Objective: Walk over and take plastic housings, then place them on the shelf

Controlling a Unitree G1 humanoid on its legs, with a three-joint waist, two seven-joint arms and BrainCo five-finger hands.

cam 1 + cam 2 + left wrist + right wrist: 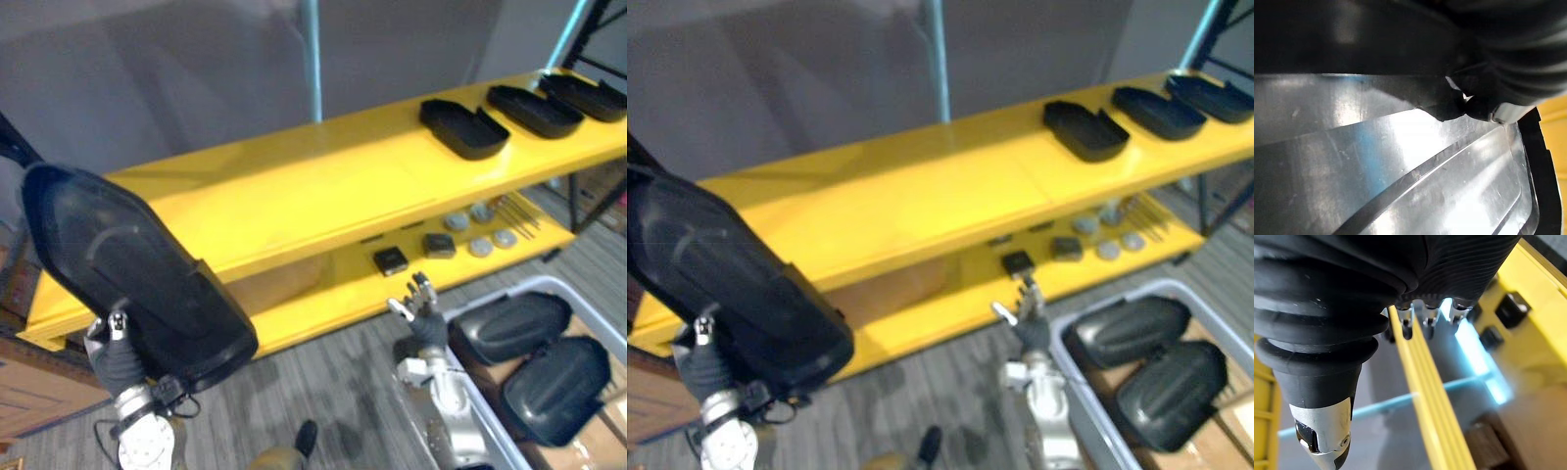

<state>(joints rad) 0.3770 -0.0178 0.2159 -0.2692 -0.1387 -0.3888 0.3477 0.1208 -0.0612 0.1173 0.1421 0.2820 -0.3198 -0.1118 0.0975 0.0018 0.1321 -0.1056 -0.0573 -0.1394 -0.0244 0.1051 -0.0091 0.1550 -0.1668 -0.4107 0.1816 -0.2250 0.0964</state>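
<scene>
left hand (120,364) is clamped on the rim of a big black moulded plastic housing (137,274), tilted up just above it, short of the yellow metal shelf (294,186). right hand (425,318) hangs loose, fingers relaxed. imo level it, clear the edge ahead, then release.

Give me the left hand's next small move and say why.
Probably move the housing forward over the bare stretch of the top shelf and lower it flat. The left hand grips it by its lower end, raised in front of the shelf's left end; three housings already lie at the right end. The right hand hangs open by the bin.
</scene>
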